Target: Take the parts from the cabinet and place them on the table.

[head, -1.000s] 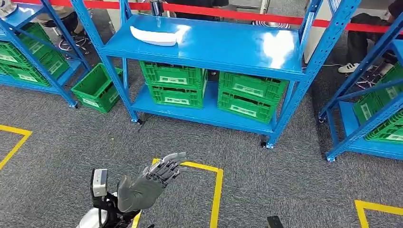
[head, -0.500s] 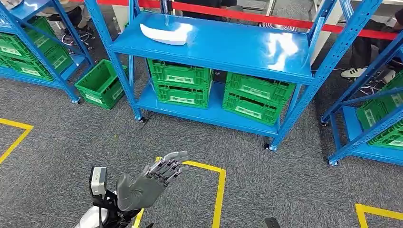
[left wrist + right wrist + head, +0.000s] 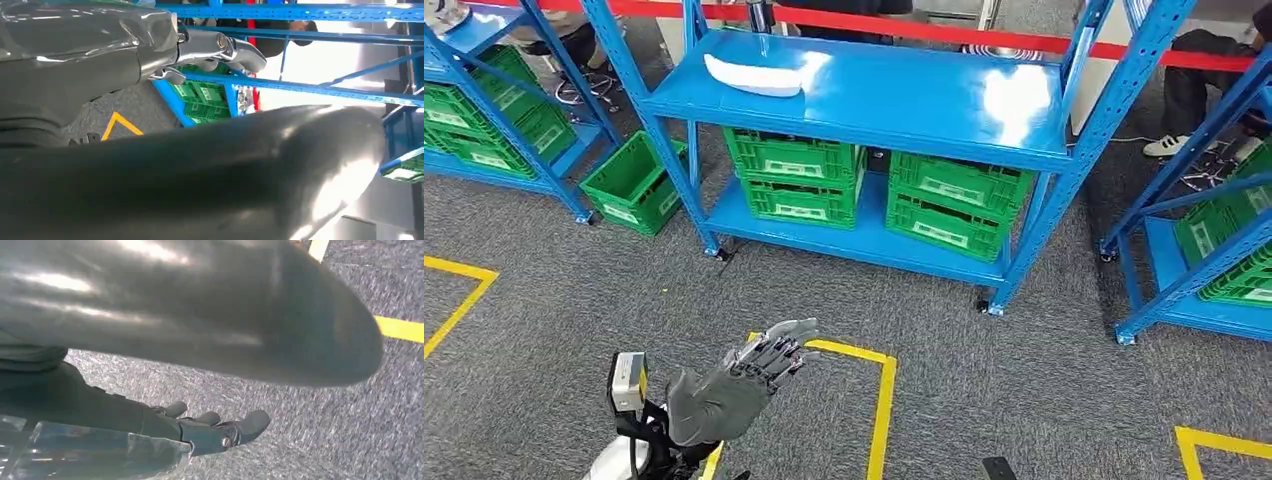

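Note:
A white curved part (image 3: 754, 78) lies on the top shelf of the blue cabinet (image 3: 894, 125), towards its left end. My left hand (image 3: 742, 380) is raised low in the head view, well short of the cabinet, fingers stretched out and empty. The left wrist view has its thumb (image 3: 200, 165) and fingers (image 3: 220, 47) spread against the blue shelving. My right hand (image 3: 190, 432) hangs over the grey carpet in the right wrist view, fingers extended, holding nothing.
Green crates (image 3: 874, 185) fill the cabinet's lower shelf, and one green crate (image 3: 629, 185) stands on the floor to its left. More blue racks with crates flank both sides. Yellow tape (image 3: 879, 400) marks the carpet. People's legs show behind a red barrier (image 3: 944, 35).
The camera has swayed slightly, so the whole scene shifts a little. My left hand keeps the same raised, spread pose.

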{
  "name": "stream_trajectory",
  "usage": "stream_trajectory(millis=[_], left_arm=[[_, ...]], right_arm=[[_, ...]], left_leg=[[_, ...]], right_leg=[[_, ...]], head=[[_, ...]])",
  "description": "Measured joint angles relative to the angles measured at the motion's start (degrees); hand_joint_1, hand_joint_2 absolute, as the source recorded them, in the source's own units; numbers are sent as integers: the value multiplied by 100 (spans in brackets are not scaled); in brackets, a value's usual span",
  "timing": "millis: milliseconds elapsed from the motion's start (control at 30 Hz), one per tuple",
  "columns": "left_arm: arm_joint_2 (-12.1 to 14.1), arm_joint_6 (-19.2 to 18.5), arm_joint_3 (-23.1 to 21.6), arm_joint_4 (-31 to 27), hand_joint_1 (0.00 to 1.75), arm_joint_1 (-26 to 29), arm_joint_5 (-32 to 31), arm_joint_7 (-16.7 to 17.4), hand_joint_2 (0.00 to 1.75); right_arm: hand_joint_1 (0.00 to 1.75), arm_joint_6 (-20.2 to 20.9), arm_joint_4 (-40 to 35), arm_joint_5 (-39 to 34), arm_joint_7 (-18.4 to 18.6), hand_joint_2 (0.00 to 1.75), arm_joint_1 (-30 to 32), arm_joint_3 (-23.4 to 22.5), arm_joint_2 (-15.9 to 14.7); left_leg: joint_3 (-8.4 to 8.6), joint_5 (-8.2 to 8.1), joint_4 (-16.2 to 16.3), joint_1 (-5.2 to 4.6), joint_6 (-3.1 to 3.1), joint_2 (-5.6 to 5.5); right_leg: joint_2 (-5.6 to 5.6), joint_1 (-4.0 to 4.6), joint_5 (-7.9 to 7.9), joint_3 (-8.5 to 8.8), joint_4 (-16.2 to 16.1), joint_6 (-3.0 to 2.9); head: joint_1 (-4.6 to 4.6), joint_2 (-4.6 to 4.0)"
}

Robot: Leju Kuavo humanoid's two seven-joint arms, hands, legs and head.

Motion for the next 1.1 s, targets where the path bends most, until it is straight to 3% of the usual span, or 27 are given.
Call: stream_trajectory(millis=[33,67,133,167,200,233,267,367,400,433,467,533,567,600,633,667,700,733,800,867,900,933,967,1000,1033,1067,1100], left_arm=[[2,-9,2,-24,0,-1,2,-2,0],[11,-24,7,-50,0,-9,4,-9,0],[13,-35,9,-88,0,-4,15,-15,0],[13,-39,9,-96,0,3,20,-18,0],[24,-50,11,-103,0,11,13,-22,0],[24,-50,13,-110,0,11,11,-26,0],[22,-59,15,-118,0,-11,11,-37,0],[9,-57,15,-123,0,22,-13,-44,0],[9,-57,15,-123,0,39,-13,-48,0],[9,-57,15,-123,0,48,-13,-57,0],[9,-57,15,-120,0,54,-13,-61,0],[9,-57,15,-120,0,62,-13,-72,0],[11,-57,15,-118,0,68,-15,-74,0],[18,-57,17,-118,0,71,-15,-77,0],[17,-61,20,-118,0,68,-18,-88,0],[20,-61,22,-118,0,77,-20,-101,0],[20,-64,28,-120,0,74,-20,-114,0],[22,-64,37,-120,0,73,-22,-118,0],[24,-70,46,-123,0,71,-26,-133,0],[31,-72,44,-123,0,90,-42,-138,0],[31,-72,44,-123,0,95,-44,-140,0],[33,-72,44,-123,0,95,-61,-142,0],[37,-72,44,-123,0,95,-66,-147,0],[39,-72,44,-123,0,95,-68,-149,0],[42,-72,46,-123,0,95,-72,-158,0],[57,-72,46,-120,0,96,-72,-162,0],[61,-72,46,-120,0,116,-72,-173,0]], right_arm=[[0,2,0,0,0,0,-2,2,11],[0,13,-2,2,0,0,-7,2,52],[0,44,-2,-2,0,0,-16,2,28],[0,61,-2,-2,5,0,-6,4,28],[0,72,-2,-9,17,0,-10,4,28],[0,83,-2,-18,20,0,-13,7,28],[0,90,-2,-20,22,0,-22,9,26],[0,92,-2,-22,33,0,-24,11,-15],[0,92,-2,-22,42,0,-7,11,-28],[0,92,-2,-22,44,0,0,11,-39],[0,92,-2,-22,44,0,1,11,-48],[0,90,-2,-31,46,0,3,13,-59],[0,87,0,-37,48,0,13,13,-55],[0,87,0,-42,48,0,-4,13,-46],[0,87,0,-44,50,0,0,13,-48],[0,87,0,-46,55,0,19,13,-46],[0,90,0,-46,55,0,20,15,-41],[0,90,-2,-46,57,0,22,15,-39],[0,90,-2,-42,57,0,7,17,-42],[0,87,0,-42,59,0,8,20,-44],[0,87,0,-44,66,0,13,24,-44],[0,87,0,-46,70,0,17,35,-42],[0,87,0,-50,77,0,20,46,-42],[0,87,-2,-55,85,0,20,50,-39],[0,87,-2,-55,85,0,19,52,-31],[0,90,0,-55,85,0,50,57,16],[0,92,0,-57,85,0,21,61,27]], left_leg=[[271,174,-505,-43,116,11],[340,61,-650,-78,185,79],[362,57,-739,-137,206,81],[362,72,-835,-142,233,70],[455,66,-886,-129,268,49],[597,92,-952,-87,281,47],[643,106,-961,-83,300,36],[668,60,-957,-91,298,9],[695,26,-956,-84,275,-11],[736,-12,-955,-71,249,-27],[810,-69,-951,-49,214,-38],[968,-215,-934,-15,121,-41],[1008,-297,-902,-44,68,-32],[1022,-350,-902,-40,43,-33],[989,-398,-912,-46,-9,-16],[1079,-396,-859,-18,-36,-8],[1063,-384,-802,-9,-42,-5],[947,-342,-613,24,-64,3],[448,-340,204,34,-134,0],[-166,-758,954,42,-202,2],[-382,-941,1087,42,-209,2],[-474,-963,1012,40,-194,2],[-478,-861,773,32,-148,1],[-419,-621,399,16,-80,0],[-341,-164,-94,-23,35,1],[-310,451,-496,-101,192,5],[-338,716,-582,-149,245,-104]], right_leg=[[-1,6,-9,22,-4,-4],[-10,20,-30,28,-6,30],[-32,-6,-34,41,-73,109],[-47,-9,82,67,87,193],[-50,-13,100,110,69,234],[-42,-20,6,33,155,203],[-20,-21,-84,-57,353,210],[-9,-45,-526,-813,1582,218],[-9,-65,-543,-1006,1770,260],[-10,-82,-474,-1022,1655,305],[-12,-111,-284,-901,1262,394],[-26,-176,268,-524,235,607],[-86,-166,422,-488,61,579],[-101,-137,203,-456,60,344],[-84,-100,278,-406,77,264],[-67,-110,245,-398,71,199],[-54,-112,214,-353,71,149],[-26,-133,182,-277,58,112],[-20,-127,79,-168,54,22],[4,-116,-51,-40,54,11],[20,-112,-123,51,54,11],[41,-103,-190,146,54,16],[55,-92,-262,254,52,18],[64,-66,-332,361,45,24],[64,-46,-405,474,35,29],[71,-94,-458,446,8,28],[88,-21,-496,531,9,76]], head=[[2,0],[24,0],[18,0],[13,0],[15,0],[13,0],[27,0],[35,0],[33,0],[35,0],[35,0],[39,0],[48,0],[52,0],[26,0],[26,0],[26,0],[13,2],[4,0],[7,0],[2,0],[2,0],[4,0],[2,0],[2,0],[11,0],[53,0]])
